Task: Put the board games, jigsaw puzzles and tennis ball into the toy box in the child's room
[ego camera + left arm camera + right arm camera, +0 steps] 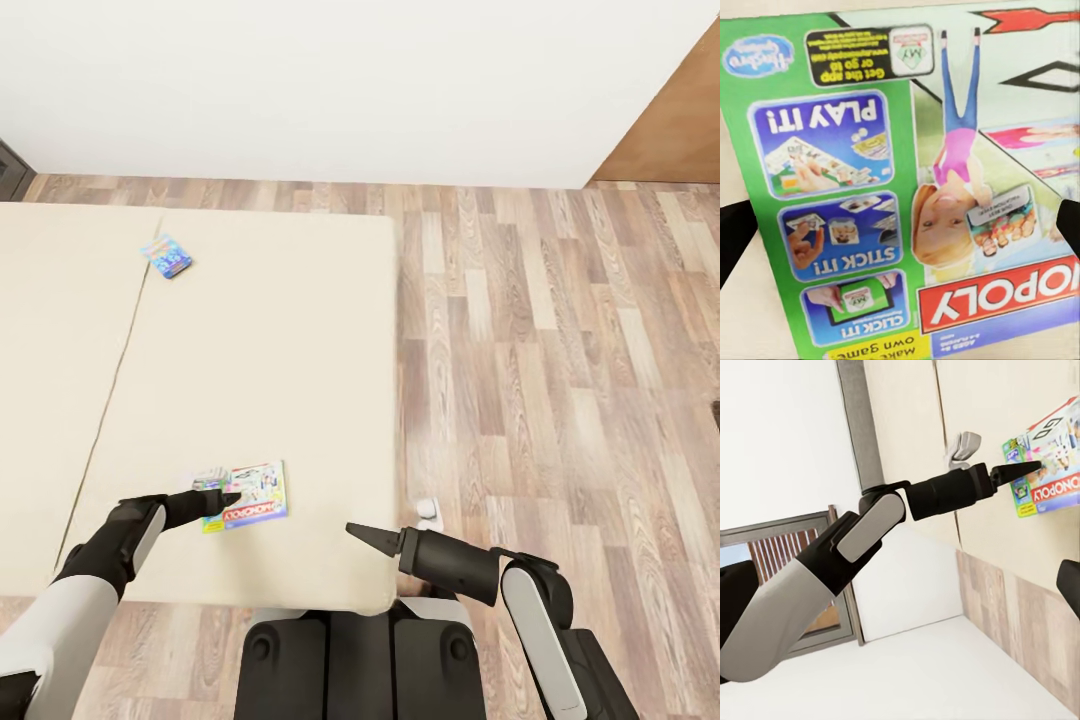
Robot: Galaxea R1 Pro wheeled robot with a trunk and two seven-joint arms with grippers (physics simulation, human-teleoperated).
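A Monopoly board game box (258, 494) lies flat near the front edge of the cream bed (280, 360). My left gripper (228, 497) hovers right over its left part, open, with a dark finger (735, 240) at each side of the box (907, 187) and not touching it. The same box (1054, 472) and left gripper (1031, 469) show in the right wrist view. A second, smaller blue board game (167, 256) lies farther back on the bed. My right gripper (358, 533) is open and empty, low over the bed's front right corner.
Wooden floor (560, 380) runs to the right of the bed, up to a white wall (350, 90). A small white object (428, 513) by the bed's corner is part of my right arm. A small grey item (208, 477) next to the Monopoly box is part of my left arm.
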